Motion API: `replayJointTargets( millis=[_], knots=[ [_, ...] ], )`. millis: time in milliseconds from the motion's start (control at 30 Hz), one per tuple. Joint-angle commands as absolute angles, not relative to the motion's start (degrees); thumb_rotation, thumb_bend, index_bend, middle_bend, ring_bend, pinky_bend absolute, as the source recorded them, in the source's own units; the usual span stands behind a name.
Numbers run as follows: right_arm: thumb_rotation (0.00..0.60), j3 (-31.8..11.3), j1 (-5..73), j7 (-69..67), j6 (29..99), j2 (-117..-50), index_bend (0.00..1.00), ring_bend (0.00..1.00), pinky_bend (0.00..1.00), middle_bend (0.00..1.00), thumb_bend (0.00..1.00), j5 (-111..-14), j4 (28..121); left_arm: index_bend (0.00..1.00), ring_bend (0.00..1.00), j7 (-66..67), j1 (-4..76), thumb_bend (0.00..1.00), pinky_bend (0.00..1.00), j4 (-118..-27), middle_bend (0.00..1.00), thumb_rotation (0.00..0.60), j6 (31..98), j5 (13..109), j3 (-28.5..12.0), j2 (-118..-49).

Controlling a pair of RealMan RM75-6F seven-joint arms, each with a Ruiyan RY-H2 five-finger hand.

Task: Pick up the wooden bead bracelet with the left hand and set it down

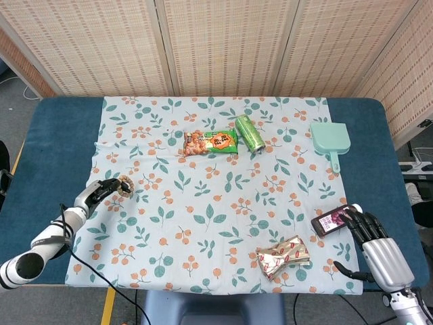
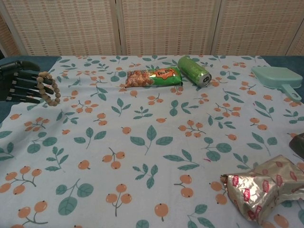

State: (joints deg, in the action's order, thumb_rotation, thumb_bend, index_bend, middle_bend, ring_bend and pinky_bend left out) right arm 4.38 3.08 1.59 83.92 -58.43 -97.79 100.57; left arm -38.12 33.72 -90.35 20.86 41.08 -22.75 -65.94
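Note:
The wooden bead bracelet (image 1: 124, 184) hangs from the fingertips of my left hand (image 1: 101, 192) just above the left side of the floral cloth. In the chest view the bracelet (image 2: 48, 88) shows as an open oval ring, looped over the dark fingers of the left hand (image 2: 18, 81), which holds it. My right hand (image 1: 374, 242) lies at the front right with its fingers spread and holds nothing. Its fingertips are at the edge of a dark packet (image 1: 329, 221).
An orange-and-green snack bag (image 1: 210, 142) and a green can (image 1: 249, 133) lie at the back centre. A teal dustpan (image 1: 330, 139) is at the back right. A crumpled silver-red wrapper (image 1: 283, 255) sits near the front edge. The blue table (image 1: 54, 135) shows left of the cloth.

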Motion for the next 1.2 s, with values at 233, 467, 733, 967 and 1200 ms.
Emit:
replayJointTargets(
  millis=[233,467,733,967,1200],
  knots=[
    [0.413,4.5,3.2,2.0,83.3,-58.6,0.0,0.0,0.0,0.0,0.17,-97.8,100.7,0.34,0.15,-33.6,28.1,0.46,0.0,-92.5,0.33,0.345,29.0,55.0,-19.8,-69.5],
    [0.413,4.5,3.3,1.8,83.3,-58.5,0.0,0.0,0.0,0.0,0.17,-97.6,100.7,0.29,0.12,-26.5,27.1,0.45,0.0,-89.0,0.29,0.397,36.7,63.0,-14.0,-75.4],
    [0.413,4.4,3.2,1.8,83.4,-58.4,0.0,0.0,0.0,0.0,0.17,-97.5,100.9,0.19,0.09,-15.1,27.4,0.45,0.0,-86.5,0.22,0.421,44.8,69.9,-8.9,-80.2],
    [0.413,4.3,3.2,2.1,83.5,-58.3,0.0,0.0,0.0,0.0,0.17,-97.3,100.9,0.04,0.07,-9.7,25.5,0.45,0.0,-88.1,0.13,0.423,54.4,75.7,-7.0,-81.0],
    [0.412,2.1,1.6,6.6,88.0,-60.4,0.0,0.0,0.0,0.0,0.16,-96.6,99.6,0.0,0.0,-9.6,18.5,0.45,0.0,-90.5,0.0,0.485,73.4,92.0,-1.4,-74.6]
  ],
)
